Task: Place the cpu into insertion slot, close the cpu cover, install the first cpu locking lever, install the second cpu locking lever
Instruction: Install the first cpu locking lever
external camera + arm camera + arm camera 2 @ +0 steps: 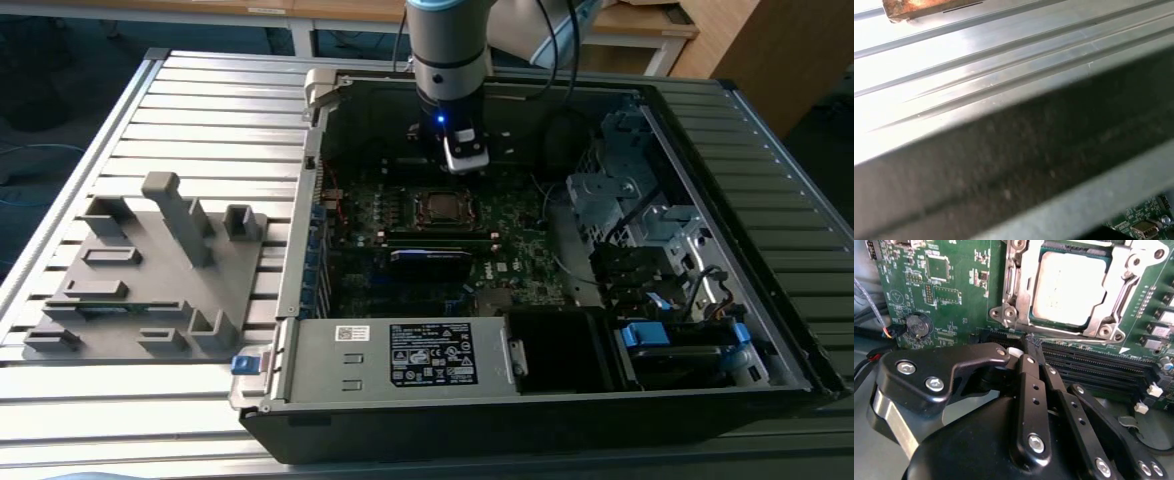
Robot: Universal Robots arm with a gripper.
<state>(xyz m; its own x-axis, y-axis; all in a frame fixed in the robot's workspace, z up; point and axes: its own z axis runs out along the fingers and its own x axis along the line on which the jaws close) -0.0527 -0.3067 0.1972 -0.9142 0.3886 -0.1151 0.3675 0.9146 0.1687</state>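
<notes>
**CPU's in, cover looks down, levers are a maybe**

Since the gripper (pixel 1029 347) is where everything starts: in the second wrist view its black fingers (pixel 1030 390) run up side by side and meet at the tip, so I'd call the jaws together with nothing between them. That tip sits just short of the socket's near edge, over the black memory slots (pixel 1094 365), not touching the socket as far as I can tell.

Moving out from there, the cpu (pixel 1069 287) is already sitting flat in the slot (pixel 1013 277), silver top facing up. The cover (pixel 1121 305) looks folded down around it, the chip showing through its window, so I'd count steps one and two as done.

Levers are the fuzzy bit. I can't make out a lever clearly enough to say whether either one is latched, so I'd treat both as still open items.

In the exterior view the arm (pixel 450 60) hangs straight down into the open case (pixel 747 200), just behind the socket on the board (pixel 521 255). The grey fixture (pixel 147 270) lies well apart on the table (pixel 214 100), to the exterior view's left.
</notes>
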